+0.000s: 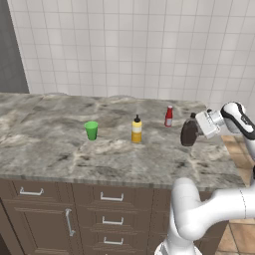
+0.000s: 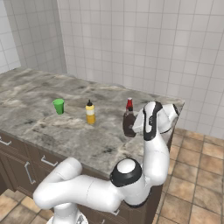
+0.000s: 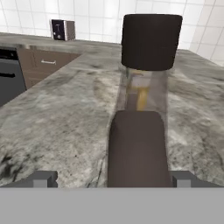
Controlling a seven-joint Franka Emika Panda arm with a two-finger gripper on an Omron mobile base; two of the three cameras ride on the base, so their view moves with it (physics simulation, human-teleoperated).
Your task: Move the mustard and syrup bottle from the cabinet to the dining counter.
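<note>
The dark brown syrup bottle (image 1: 188,133) (image 2: 128,124) stands upright near the right end of the marbled dining counter (image 1: 60,144) (image 2: 39,105). My gripper (image 1: 195,129) (image 2: 134,124) is open, with one finger on each side of the bottle and a gap on both sides. In the hand view the syrup bottle (image 3: 138,148) rises between the fingertips (image 3: 43,178), with its dark cap at the top. The yellow mustard (image 1: 136,130) (image 2: 90,113) stands upright mid-counter, left of the syrup bottle. A cabinet is in view below the counter.
A green cup (image 1: 91,130) (image 2: 58,106) stands left of the mustard. A small red bottle (image 1: 169,116) (image 2: 129,104) stands just behind the syrup bottle. The counter's right edge drops to a tiled floor (image 2: 197,175). Drawers (image 1: 112,197) run below, and a tiled wall stands behind.
</note>
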